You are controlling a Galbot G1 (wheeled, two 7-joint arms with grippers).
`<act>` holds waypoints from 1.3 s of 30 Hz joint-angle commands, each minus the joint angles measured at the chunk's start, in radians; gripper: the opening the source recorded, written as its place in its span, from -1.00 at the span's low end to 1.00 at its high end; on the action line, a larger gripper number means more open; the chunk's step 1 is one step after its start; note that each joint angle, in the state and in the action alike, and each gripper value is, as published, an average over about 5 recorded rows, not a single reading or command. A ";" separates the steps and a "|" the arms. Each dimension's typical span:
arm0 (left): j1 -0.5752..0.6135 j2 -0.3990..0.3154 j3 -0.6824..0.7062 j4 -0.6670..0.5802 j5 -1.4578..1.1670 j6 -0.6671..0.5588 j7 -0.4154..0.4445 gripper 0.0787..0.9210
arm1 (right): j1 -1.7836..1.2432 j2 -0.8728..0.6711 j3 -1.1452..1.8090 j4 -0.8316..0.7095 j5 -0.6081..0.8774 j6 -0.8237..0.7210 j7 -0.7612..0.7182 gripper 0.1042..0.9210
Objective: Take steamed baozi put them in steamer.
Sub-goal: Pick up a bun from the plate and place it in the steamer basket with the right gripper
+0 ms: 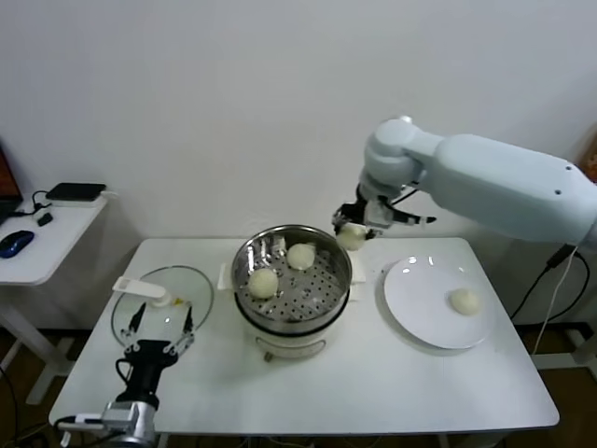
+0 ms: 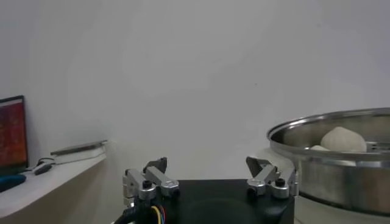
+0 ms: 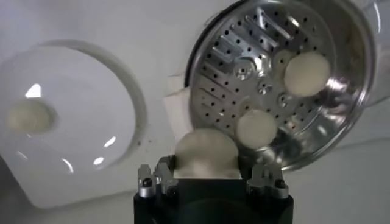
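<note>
Right claw [image 1: 354, 231] grips a bun [image 1: 352, 237] above steamer [image 1: 291, 277] rim; we see 2 buns inside, 1 on plate [image 1: 422, 308]. Left claw [image 1: 160, 329] open, parked nr lid [image 1: 163, 299].

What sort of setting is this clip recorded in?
Probably a lab or office room staged as a kitchen station: a plain white table against a bare wall, holding only the steamer, a white plate and a glass lid, with a side desk carrying a computer mouse.
</note>
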 commanded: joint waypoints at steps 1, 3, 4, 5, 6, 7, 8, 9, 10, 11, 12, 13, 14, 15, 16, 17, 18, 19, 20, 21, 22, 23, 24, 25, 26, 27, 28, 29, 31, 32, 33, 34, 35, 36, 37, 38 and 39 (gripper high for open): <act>0.003 0.004 -0.002 -0.006 0.000 0.003 0.000 0.77 | -0.061 0.155 0.037 0.053 -0.106 0.055 0.002 0.39; 0.004 0.006 -0.002 -0.007 0.001 0.005 0.000 0.77 | -0.082 0.174 0.034 0.051 -0.108 0.050 0.002 0.39; 0.005 0.006 -0.002 -0.008 0.002 0.006 0.000 0.77 | -0.093 0.183 0.033 0.049 -0.109 0.048 0.002 0.39; 0.005 0.007 -0.003 -0.008 0.002 0.007 0.000 0.77 | -0.101 0.191 0.031 0.047 -0.110 0.046 0.002 0.39; 0.005 0.008 -0.003 -0.009 0.003 0.008 0.000 0.77 | -0.110 0.198 0.029 0.043 -0.112 0.045 0.002 0.39; 0.006 0.009 -0.003 -0.008 0.003 0.008 0.000 0.77 | -0.120 0.206 0.027 0.039 -0.115 0.045 0.002 0.39; 0.006 0.009 -0.003 -0.008 0.003 0.008 -0.001 0.77 | -0.129 0.213 0.025 0.034 -0.118 0.044 0.002 0.39; 0.006 0.009 -0.003 -0.007 0.004 0.009 -0.001 0.77 | -0.139 0.219 0.024 0.028 -0.122 0.044 0.002 0.39; 0.006 0.009 -0.003 -0.006 0.004 0.009 -0.001 0.77 | -0.149 0.226 0.023 0.021 -0.127 0.044 0.002 0.39; 0.007 0.009 -0.003 -0.005 0.005 0.009 -0.001 0.77 | -0.158 0.232 0.023 0.015 -0.131 0.044 0.003 0.39; 0.007 0.009 -0.003 -0.004 0.006 0.009 -0.001 0.77 | -0.168 0.236 0.023 0.008 -0.136 0.044 0.003 0.39; 0.008 0.009 -0.003 -0.003 0.006 0.008 0.000 0.77 | -0.178 0.241 0.023 0.001 -0.141 0.044 0.003 0.39; 0.008 0.009 -0.003 -0.002 0.007 0.008 0.000 0.77 | -0.186 0.245 0.023 -0.006 -0.144 0.045 0.003 0.39; 0.009 0.009 -0.003 0.000 0.008 0.008 0.000 0.77 | -0.193 0.248 0.023 -0.012 -0.147 0.045 0.003 0.39; 0.009 0.010 -0.003 0.001 0.008 0.008 -0.001 0.77 | -0.200 0.250 0.023 -0.018 -0.149 0.045 0.003 0.39; 0.009 0.010 -0.004 0.002 0.008 0.008 -0.001 0.77 | -0.205 0.253 0.022 -0.023 -0.149 0.045 0.003 0.39; 0.009 0.010 -0.004 0.004 0.008 0.008 -0.001 0.77 | -0.209 0.255 0.022 -0.028 -0.149 0.045 0.003 0.39; 0.008 0.010 -0.004 0.006 0.008 0.008 -0.002 0.77 | -0.213 0.257 0.021 -0.032 -0.147 0.045 0.003 0.39; 0.008 0.010 -0.004 0.008 0.008 0.008 -0.002 0.77 | -0.215 0.258 0.020 -0.036 -0.146 0.044 0.003 0.39; 0.007 0.010 -0.004 0.011 0.008 0.008 -0.003 0.77 | -0.217 0.259 0.019 -0.038 -0.145 0.044 0.003 0.39; 0.007 0.010 -0.004 0.013 0.008 0.008 -0.003 0.77 | -0.219 0.260 0.017 -0.040 -0.143 0.044 0.003 0.39; 0.006 0.010 -0.003 0.015 0.009 0.008 -0.003 0.77 | -0.221 0.261 0.016 -0.040 -0.141 0.043 0.003 0.39; 0.005 0.010 -0.003 0.017 0.009 0.007 -0.003 0.77 | -0.222 0.261 0.014 -0.041 -0.138 0.041 0.003 0.39; 0.005 0.010 -0.003 0.018 0.009 0.007 -0.003 0.77 | -0.224 0.261 0.012 -0.040 -0.134 0.038 0.003 0.39; 0.005 0.010 -0.002 0.019 0.009 0.007 -0.003 0.77 | -0.226 0.261 0.010 -0.040 -0.129 0.034 0.003 0.39; 0.004 0.010 -0.002 0.020 0.009 0.007 -0.003 0.77 | -0.227 0.261 0.008 -0.040 -0.123 0.029 0.003 0.39; 0.004 0.011 -0.002 0.021 0.009 0.007 -0.003 0.77 | -0.227 0.261 0.004 -0.039 -0.113 0.018 0.002 0.39; 0.003 0.011 -0.001 0.022 0.009 0.007 -0.002 0.77 | -0.228 0.260 -0.001 -0.039 -0.101 0.007 0.002 0.39; 0.003 0.011 0.000 0.024 0.010 0.006 -0.002 0.77 | -0.226 0.258 -0.012 -0.039 -0.071 -0.016 0.001 0.39; 0.003 0.010 0.000 0.024 0.010 0.006 -0.002 0.77 | -0.226 0.257 -0.018 -0.039 -0.057 -0.026 0.000 0.39; 0.004 0.010 0.001 0.025 0.011 0.006 -0.002 0.77 | -0.225 0.256 -0.022 -0.039 -0.048 -0.031 0.000 0.39; 0.004 0.010 0.001 0.025 0.011 0.006 -0.002 0.77 | -0.226 0.255 -0.025 -0.040 -0.042 -0.035 0.000 0.39; 0.004 0.010 0.001 0.026 0.011 0.005 -0.002 0.77 | -0.226 0.254 -0.026 -0.040 -0.039 -0.038 0.000 0.39; 0.004 0.011 0.001 0.026 0.012 0.005 -0.002 0.77 | -0.226 0.254 -0.027 -0.040 -0.037 -0.039 0.000 0.40; 0.003 0.011 0.002 0.027 0.012 0.005 -0.002 0.77 | -0.226 0.253 -0.027 -0.041 -0.037 -0.040 0.000 0.40; 0.003 0.012 0.002 0.027 0.013 0.005 -0.002 0.77 | -0.226 0.253 -0.027 -0.041 -0.037 -0.039 0.000 0.40; 0.002 0.012 0.002 0.027 0.013 0.005 -0.002 0.77 | -0.226 0.253 -0.027 -0.042 -0.037 -0.039 0.000 0.40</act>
